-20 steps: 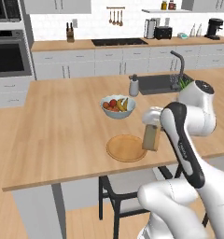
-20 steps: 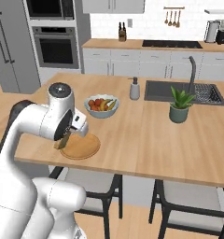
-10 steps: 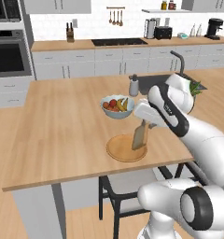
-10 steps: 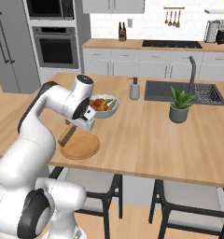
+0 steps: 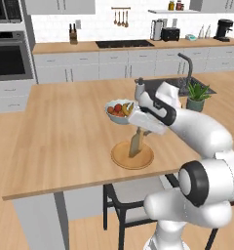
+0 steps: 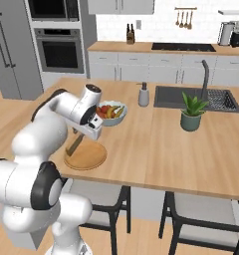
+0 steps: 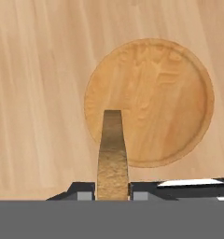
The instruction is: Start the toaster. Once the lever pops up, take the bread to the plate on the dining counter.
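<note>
My gripper is shut on the bread, a tan slice held on edge with its lower end hanging down. The slice hangs over the round wooden plate on the light-wood dining counter; whether it touches the plate I cannot tell. In the hand view the bread rises between the fingertips of the gripper, over the left part of the plate. From the right, the gripper holds the bread above the plate. The black toaster stands on the far wall counter.
A white bowl of fruit sits just behind the plate. A soap dispenser, a potted plant and the sink faucet lie further right. Dark stools stand under the counter's near edge.
The arm has stretched out from near the robot's body, carrying the bread leftward and down until it hangs over the plate. The grip has stayed the same.
</note>
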